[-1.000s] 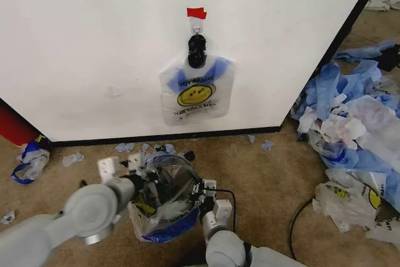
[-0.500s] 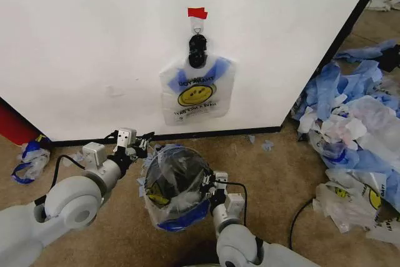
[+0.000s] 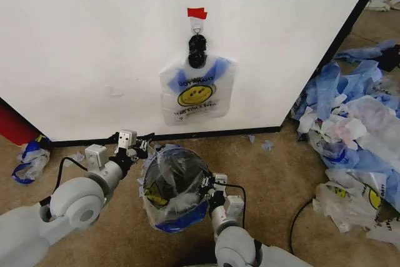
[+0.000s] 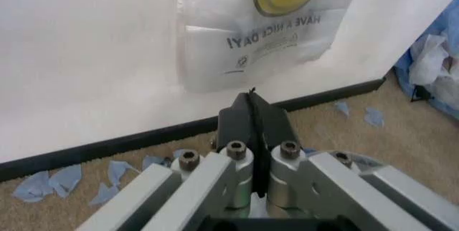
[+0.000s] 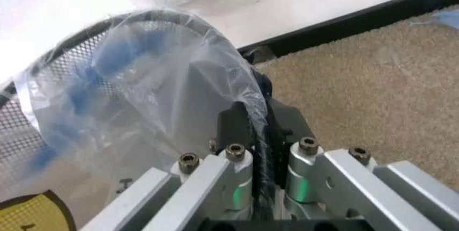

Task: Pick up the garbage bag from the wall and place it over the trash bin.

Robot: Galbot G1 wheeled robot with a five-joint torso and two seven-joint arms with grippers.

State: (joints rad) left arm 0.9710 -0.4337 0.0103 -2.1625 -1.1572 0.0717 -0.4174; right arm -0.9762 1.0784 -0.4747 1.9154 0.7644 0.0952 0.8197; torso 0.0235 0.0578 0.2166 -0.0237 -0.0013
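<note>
A bag (image 3: 170,199) already drapes the bin (image 5: 43,107) at lower centre; I judge the fitting step nearly done. Right gripper (image 5: 252,129), jaws shut, pinches its film at the rim. Left gripper (image 4: 251,117), jaws shut and empty, sits beside. Beyond, another bag (image 3: 195,95) hangs on the wall (image 3: 94,42). Next: release cleanly.

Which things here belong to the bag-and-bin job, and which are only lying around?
Job:
- garbage bag hanging on the wall by a clip
- trash bin with a liner bag stretched over it
- right pincer shut on the liner bag
- left pincer shut, by the rim

Lying about:
- heap of plastic sheets
- scraps on the carpet
- red object
- crumpled bag
</note>
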